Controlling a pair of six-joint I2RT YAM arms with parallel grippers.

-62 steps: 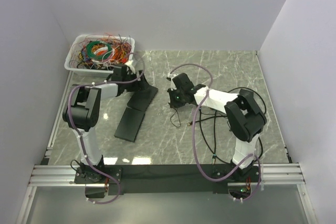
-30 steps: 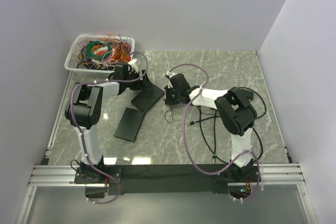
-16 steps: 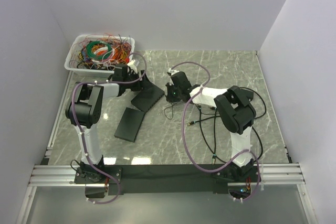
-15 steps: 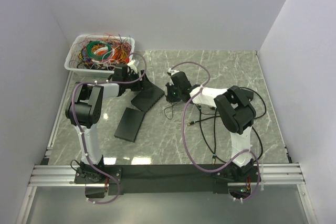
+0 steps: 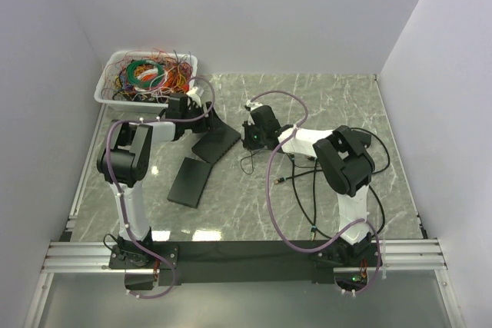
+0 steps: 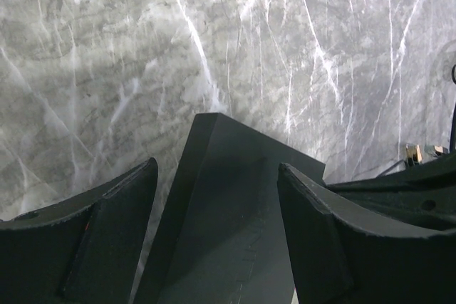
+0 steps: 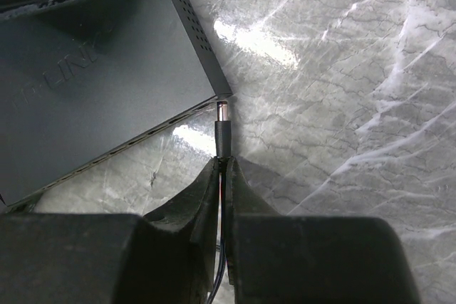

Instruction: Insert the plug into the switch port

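Note:
The black switch (image 5: 218, 142) lies at the middle left of the marble table, and its vented side shows in the right wrist view (image 7: 92, 76). My left gripper (image 5: 203, 113) straddles its far end, with the jaws set wide against its sides (image 6: 217, 169). My right gripper (image 5: 247, 137) is shut on the thin black cable just behind the barrel plug (image 7: 223, 133). The plug's metal tip touches the near corner of the switch. No port can be seen at that corner.
A second flat black slab (image 5: 191, 180) lies just in front of the switch. A white bin (image 5: 108, 82) full of coloured wires stands at the back left. Loose black cables (image 5: 307, 182) trail over the table around the right arm. White walls enclose the table.
Since two seconds ago the left gripper has turned the switch away from the slab. The right gripper has moved left with the plug to the switch's corner. Almost nothing moved in the last half second.

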